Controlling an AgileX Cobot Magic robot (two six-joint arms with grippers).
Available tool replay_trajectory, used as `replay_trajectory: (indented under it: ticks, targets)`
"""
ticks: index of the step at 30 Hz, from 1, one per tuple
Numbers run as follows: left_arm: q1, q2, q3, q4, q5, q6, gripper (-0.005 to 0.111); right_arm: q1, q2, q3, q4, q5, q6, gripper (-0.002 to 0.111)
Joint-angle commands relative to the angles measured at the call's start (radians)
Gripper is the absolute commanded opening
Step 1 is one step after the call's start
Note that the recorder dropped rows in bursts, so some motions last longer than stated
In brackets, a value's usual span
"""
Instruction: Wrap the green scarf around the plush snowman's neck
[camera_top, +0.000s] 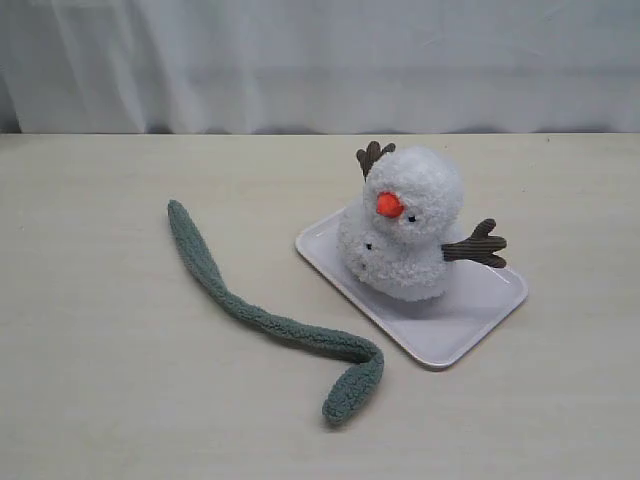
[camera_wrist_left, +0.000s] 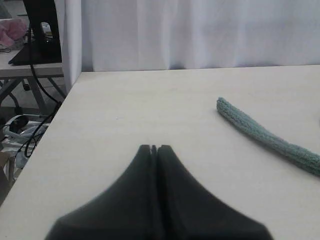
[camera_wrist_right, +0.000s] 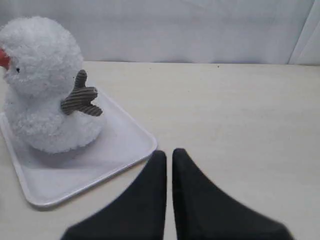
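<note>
The plush snowman (camera_top: 408, 222) sits upright on a white tray (camera_top: 480, 310), orange nose toward the camera, brown twig arms out to both sides; its neck crease (camera_top: 398, 232) is bare. The green scarf (camera_top: 265, 322) lies in a long curve on the table left of the tray, its near end curled back. Neither gripper shows in the exterior view. In the left wrist view my left gripper (camera_wrist_left: 154, 148) is shut and empty, with one scarf end (camera_wrist_left: 260, 133) off to one side. My right gripper (camera_wrist_right: 169, 153) is shut, empty, held high and well short of the tray (camera_wrist_right: 125, 150) and snowman (camera_wrist_right: 45, 85).
A pale wooden table (camera_top: 120, 380) carries everything, backed by a white curtain (camera_top: 320, 60). In the left wrist view the table's side edge (camera_wrist_left: 47, 135) drops off to cables and a stand on the floor.
</note>
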Motion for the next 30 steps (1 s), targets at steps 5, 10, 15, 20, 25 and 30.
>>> replay_trajectory:
  ticks: [5,10,15,20,25,30]
  targets:
    - [0.002,-0.002,0.004,-0.007,-0.009,-0.003,0.0,0.0,-0.004,0.003,-0.019,-0.275,-0.008,0.004]
    - [0.002,-0.002,0.004,-0.007,-0.009,-0.003,0.0,0.0,-0.004,0.003,-0.013,-0.522,0.022,0.004]
    - [0.002,-0.002,0.004,-0.007,-0.009,-0.003,0.0,0.0,-0.004,0.003,-0.032,-0.74,0.385,0.004]
    - [0.002,-0.002,0.004,-0.007,-0.009,-0.003,0.0,0.0,-0.004,-0.014,-0.078,-0.76,0.434,0.007]
    - [0.002,-0.002,0.004,-0.007,-0.009,-0.003,0.0,0.0,0.022,-0.168,-0.105,-0.474,0.516,0.044]
    - [0.002,-0.002,0.004,-0.007,-0.009,-0.003,0.0,0.0,0.119,-0.395,-0.103,-0.107,0.486,0.086]
